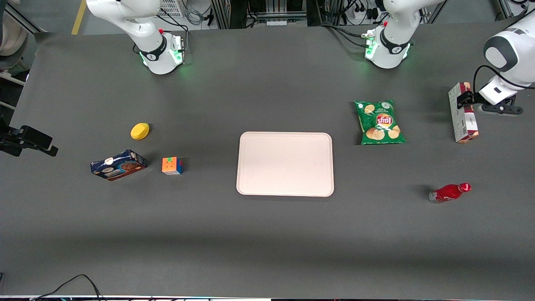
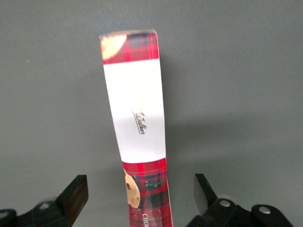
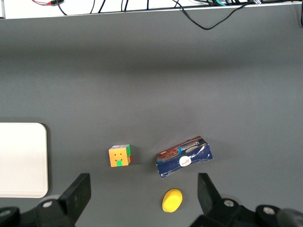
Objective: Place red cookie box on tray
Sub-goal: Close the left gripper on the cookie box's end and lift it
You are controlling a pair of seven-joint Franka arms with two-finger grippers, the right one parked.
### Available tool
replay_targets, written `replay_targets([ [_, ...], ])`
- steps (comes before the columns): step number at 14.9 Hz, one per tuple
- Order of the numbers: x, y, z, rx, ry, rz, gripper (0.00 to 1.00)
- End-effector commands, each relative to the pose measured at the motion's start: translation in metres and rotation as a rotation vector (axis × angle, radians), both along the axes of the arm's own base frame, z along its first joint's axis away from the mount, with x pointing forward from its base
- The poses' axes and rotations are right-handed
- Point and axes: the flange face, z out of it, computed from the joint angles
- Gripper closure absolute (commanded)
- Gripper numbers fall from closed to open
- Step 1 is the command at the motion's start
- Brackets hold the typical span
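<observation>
A: Where does the box [image 2: 137, 127] lie?
B: On its narrow side at the working arm's end of the table [image 1: 267, 242], well apart from the tray [image 1: 285, 164].
A: And the gripper [image 2: 139, 201]?
B: Above the box, fingers [image 2: 75, 194] spread wide, one on each side, not touching.

On the dark grey bench [image 1: 267, 242] lie a green crisp bag [image 1: 379, 122], small red bottle [image 1: 449, 193], blue cookie box [image 1: 118, 164], multicoloured puzzle cube [image 1: 172, 165] and yellow oval sponge [image 1: 140, 131].

Gripper [image 1: 463, 100] at red cookie box [image 1: 462, 113] (tray [image 1: 250, 184] apart).
</observation>
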Motion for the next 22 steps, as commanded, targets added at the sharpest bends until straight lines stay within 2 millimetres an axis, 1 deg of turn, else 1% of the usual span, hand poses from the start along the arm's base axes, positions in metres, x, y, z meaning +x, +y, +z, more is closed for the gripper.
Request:
replay_targets([
  [1,-0.008,0.003,-0.011,0.000,0.012,-0.010,0.00],
  [2,-0.008,0.003,-0.012,-0.001,0.015,-0.011,0.00],
  [3,-0.008,0.003,-0.013,-0.002,0.018,-0.011,0.04],
  [4,-0.008,0.003,-0.014,-0.003,0.019,-0.010,0.18],
  [5,-0.009,0.003,-0.017,-0.007,0.027,-0.004,0.26],
  [8,-0.010,0.002,-0.023,-0.012,0.037,-0.003,0.41],
  [13,-0.005,-0.001,-0.024,-0.014,0.049,-0.001,0.91],
  [15,0.001,-0.002,-0.020,-0.010,0.047,0.000,1.00],
  [16,0.010,-0.001,-0.015,-0.006,0.045,-0.009,1.00],
  [17,0.023,-0.003,-0.005,-0.002,0.046,-0.025,1.00],
  [19,0.056,-0.007,0.024,-0.003,0.076,-0.054,1.00],
  [20,0.079,-0.013,0.044,-0.012,0.079,-0.066,1.00],
  [22,0.125,-0.034,0.091,-0.033,0.081,-0.099,1.00],
])
